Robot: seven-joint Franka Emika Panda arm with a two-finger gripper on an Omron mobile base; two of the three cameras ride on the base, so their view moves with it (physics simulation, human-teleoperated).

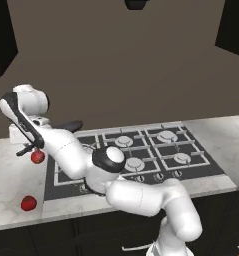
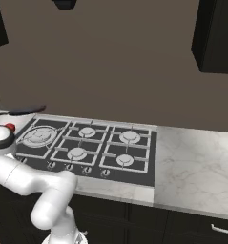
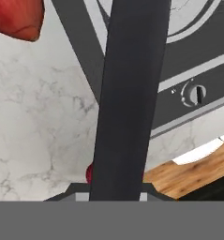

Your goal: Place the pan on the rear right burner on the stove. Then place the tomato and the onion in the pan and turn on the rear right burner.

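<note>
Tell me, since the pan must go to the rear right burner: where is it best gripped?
Grip the pan by its long thin black handle, coming from above with the fingers across its narrow width. The end effector already sits on it in the hand view, raised over the counter.

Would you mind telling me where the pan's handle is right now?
In the left base view the pan's handle is raised over the counter left of the stove; the hand view shows it in the tool.

Stove set in counter, two round fruits on counter left of stove, pan above stove's left edge
</note>
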